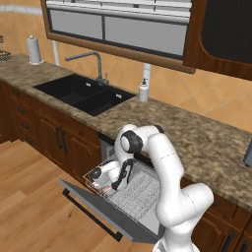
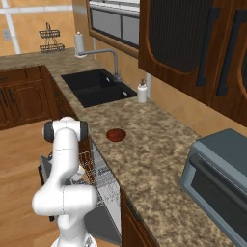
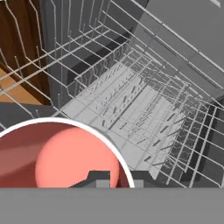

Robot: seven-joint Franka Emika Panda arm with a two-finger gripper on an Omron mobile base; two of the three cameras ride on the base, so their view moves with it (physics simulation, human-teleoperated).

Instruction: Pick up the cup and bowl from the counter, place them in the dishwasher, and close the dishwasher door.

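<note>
The two-finger hand (image 1: 104, 186) was low inside the white wire rack (image 1: 135, 189) of the dark grey dishwasher (image 1: 129, 197), its fingers pinching the rim of the small white-grey cup with pink-red inside (image 3: 57, 155). The flat dark grey dishwasher door (image 1: 98, 209) lay dropped open below the rack. The shallow reddish-brown bowl (image 2: 116, 135) sat on the speckled granite worktop (image 2: 144, 154) above the dishwasher.

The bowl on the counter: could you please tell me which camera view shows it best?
The right base view shows it best: the bowl sits in the open on the counter, whole, near the front edge above the dishwasher. In the left base view the arm stands over that stretch of counter, and I cannot make the bowl out there.
</note>
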